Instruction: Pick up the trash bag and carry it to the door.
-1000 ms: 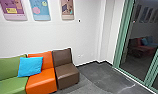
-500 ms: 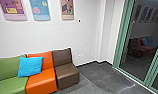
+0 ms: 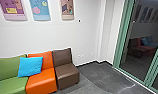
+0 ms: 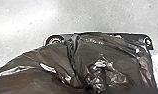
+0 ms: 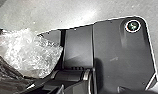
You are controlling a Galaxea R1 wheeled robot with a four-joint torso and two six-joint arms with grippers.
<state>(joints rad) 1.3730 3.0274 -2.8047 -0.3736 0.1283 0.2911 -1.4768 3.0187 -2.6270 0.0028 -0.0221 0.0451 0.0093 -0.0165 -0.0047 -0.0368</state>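
From where I stand, the trash bag [image 4: 115,60], dark brown, shiny and thin, bunches up right at the left pincer [image 4: 93,90], its folds gathered into a ridge. I can't tell whether that pincer is open, closed or gripping the bag. By the right pincer [image 5: 53,89] there's more of the dark plastic, with a crinkled wad of clear plastic [image 5: 30,55] up against it; how that pincer stands, I can't make out either. Past both of them lies a pale, speckled floor [image 4: 77,15]. Well apart from the pincers, ahead and off to their left, low seats stand in a row by a white wall [image 3: 45,35]: a green seat [image 3: 10,83], an orange seat [image 3: 42,80], then a brown seat [image 3: 66,73]. A bright blue cushion [image 3: 30,67] leans across where the green and orange ones meet. Colourful posters [image 3: 40,8] hang above them. Ahead and to the pincers' right rises green-framed glass [image 3: 142,27], dark, with the seats and posters mirrored faintly in it.
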